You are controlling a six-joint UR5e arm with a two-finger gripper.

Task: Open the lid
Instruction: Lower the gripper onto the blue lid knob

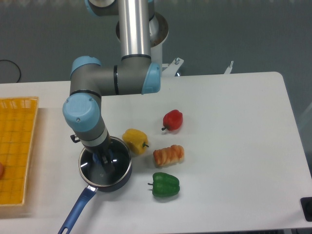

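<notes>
In the fixed camera view, the round transparent glass lid with a silver rim is seen seated on the dark blue long-handled saucepan near the desk's front-left part. The claw is lowered over the lid's centre, its fingers apparently set about the knob; whether they are closed on it cannot be told. A square, centred grip is judged necessary, followed by a straight vertical lift. A yellow pepper lies just beside the pan and should be avoided; a bread roll, green pepper, red pepper and orange tray lie farther off.
</notes>
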